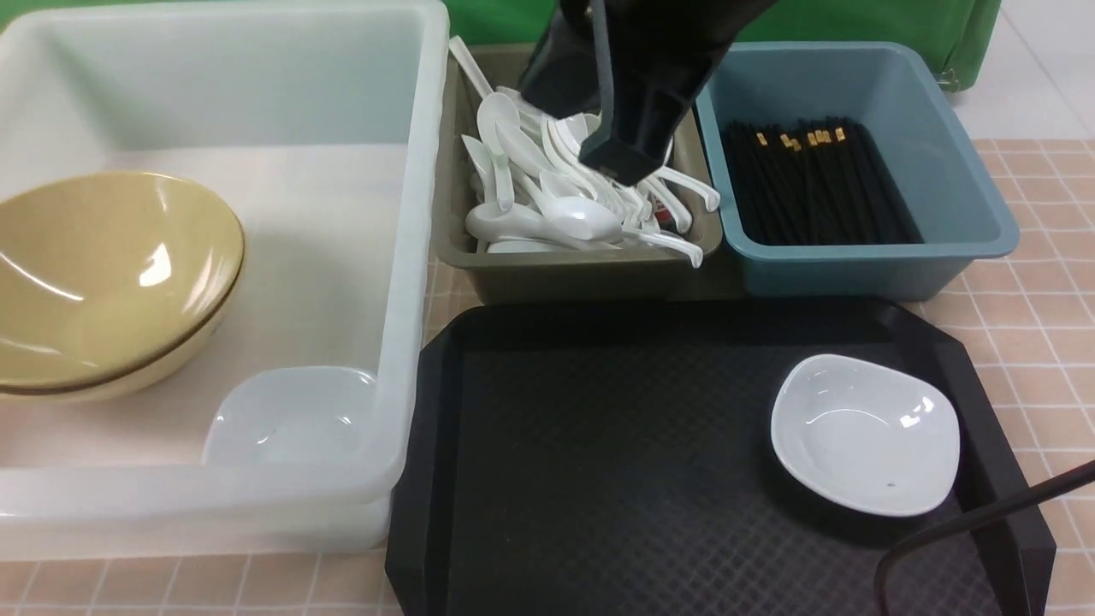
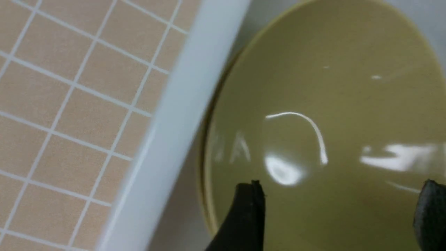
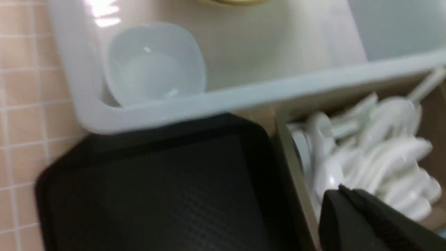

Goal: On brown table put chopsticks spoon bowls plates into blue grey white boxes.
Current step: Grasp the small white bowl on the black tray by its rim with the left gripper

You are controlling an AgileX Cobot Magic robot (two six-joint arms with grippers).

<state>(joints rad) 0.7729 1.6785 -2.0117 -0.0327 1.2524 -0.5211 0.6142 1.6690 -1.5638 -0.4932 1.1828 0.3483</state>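
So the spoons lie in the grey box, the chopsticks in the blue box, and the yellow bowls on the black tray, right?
Not quite: the front view shows the yellow bowls in the white box, not on the black tray, which holds only a white plate. The spoons in the grey box and the chopsticks in the blue box are right.

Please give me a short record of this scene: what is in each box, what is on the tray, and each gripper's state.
white box: stacked bowls; one plate in the near right corner
grey box: spoons
blue box: chopsticks
tray: second plate, on the right side
left gripper: open, above the bowls
right gripper: shut, above the spoons
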